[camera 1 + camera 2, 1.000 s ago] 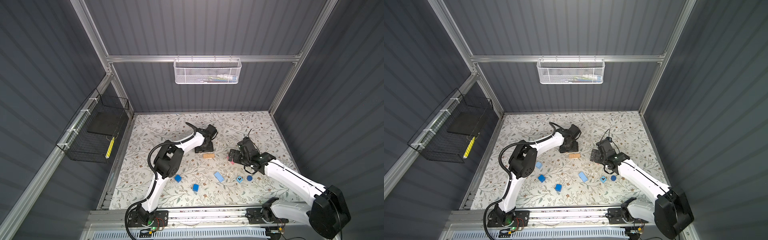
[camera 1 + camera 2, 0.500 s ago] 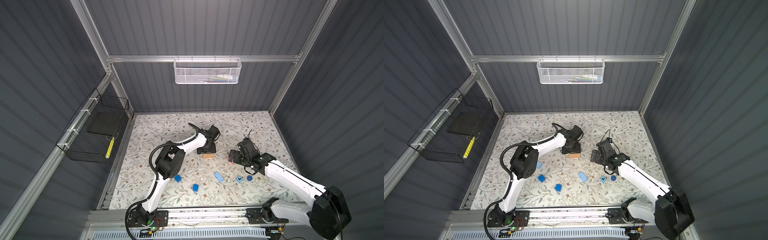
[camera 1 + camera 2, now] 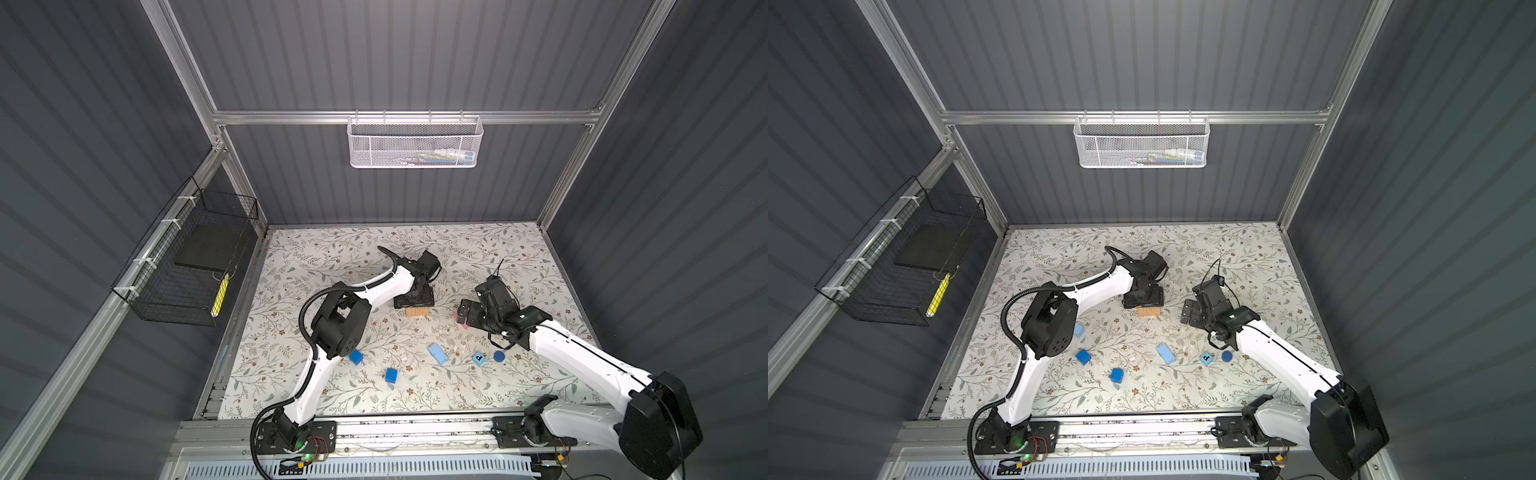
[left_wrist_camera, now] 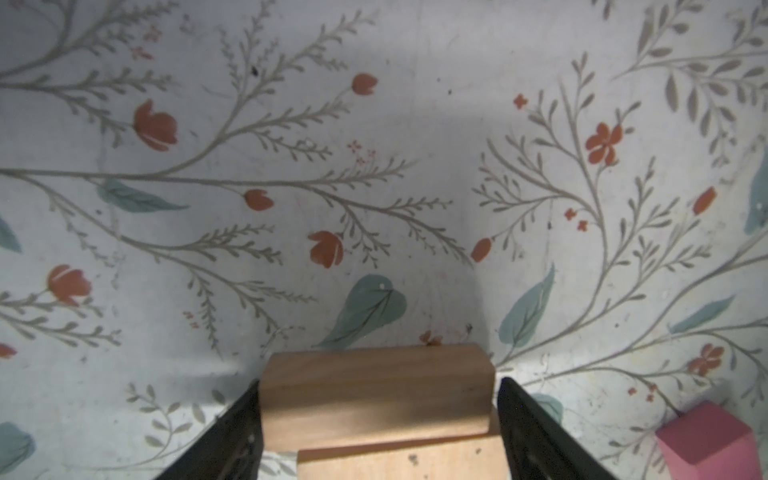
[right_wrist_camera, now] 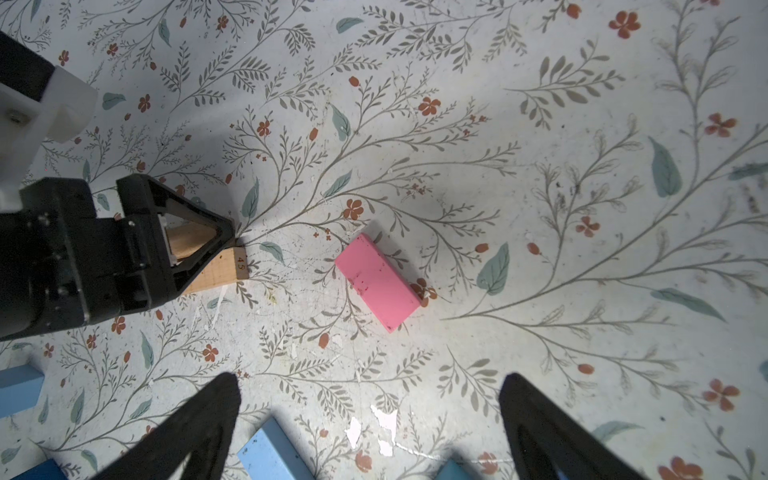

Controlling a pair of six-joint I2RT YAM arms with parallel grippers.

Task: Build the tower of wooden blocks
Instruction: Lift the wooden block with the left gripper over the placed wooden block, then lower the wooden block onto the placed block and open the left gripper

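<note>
tan bars (image 4: 374,395): two side by side, back one slightly to the left | left gripper (image 4: 378,384): jaws flank the back one, gripping or freed i cannot tell | do well: open fully, lift straight up | right gripper (image 5: 370,380): spread wide by pink bar (image 5: 376,282), near the tan bars | top views hide the offset, left wrist shows it

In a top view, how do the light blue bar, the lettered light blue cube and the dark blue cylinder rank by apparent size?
1. light blue bar
2. lettered light blue cube and dark blue cylinder: these look nearly alike, so I leave them unranked.
</note>
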